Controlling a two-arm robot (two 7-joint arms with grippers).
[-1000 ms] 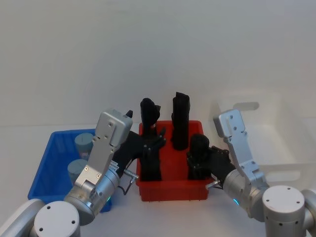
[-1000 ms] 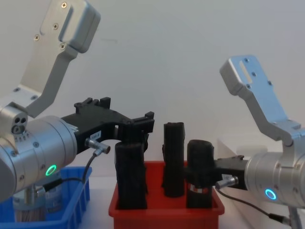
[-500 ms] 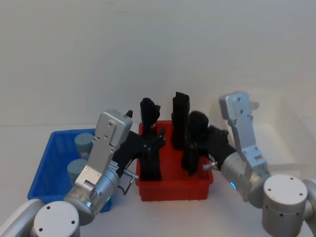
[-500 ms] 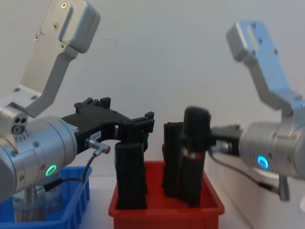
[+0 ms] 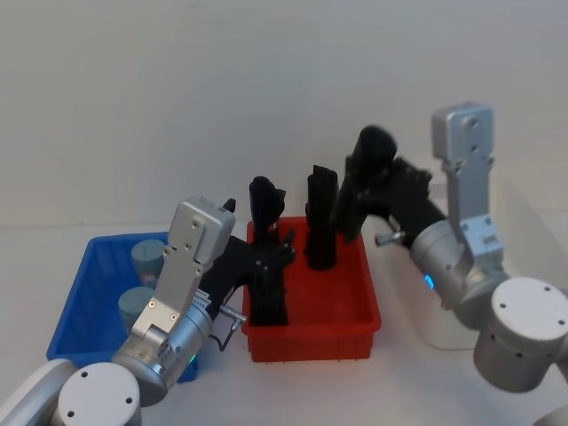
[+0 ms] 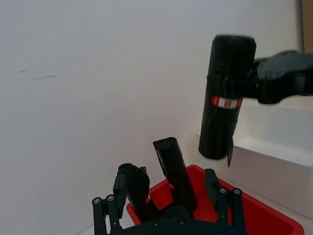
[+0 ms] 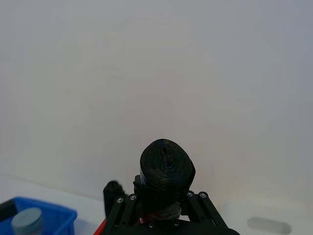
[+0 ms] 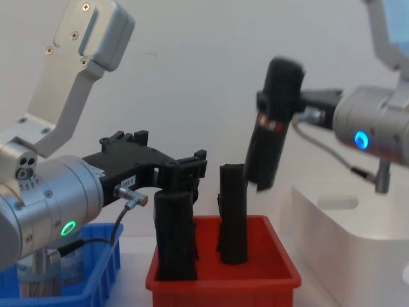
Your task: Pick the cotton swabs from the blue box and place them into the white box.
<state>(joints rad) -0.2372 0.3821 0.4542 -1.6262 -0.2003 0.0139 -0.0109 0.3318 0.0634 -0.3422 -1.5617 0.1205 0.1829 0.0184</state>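
Two cotton swabs jars [image 5: 149, 256] [image 5: 137, 304] with grey-blue lids stand in the blue box [image 5: 93, 293] at the left; both show in part in the chest view. My left gripper [image 5: 271, 259] [image 8: 187, 169] hovers open over the red bin [image 5: 311, 330], its fingers [image 6: 117, 188] spread around a standing black roll [image 8: 176, 236]. My right gripper [image 5: 383, 188] [image 7: 165, 198] is shut on another black roll [image 5: 366, 177] [image 8: 271, 125], held high above the red bin's right side, next to the white box [image 8: 345, 233] [image 5: 441, 335].
The red bin [image 8: 220, 274] stands between the blue box [image 8: 77, 281] and the white box [image 6: 274, 156]. Black rolls [image 5: 319, 217] [image 5: 264, 200] stand upright in it. A plain white wall rises behind the table.
My right gripper has lifted its black roll up out of the red bin. The left arm has stayed still.
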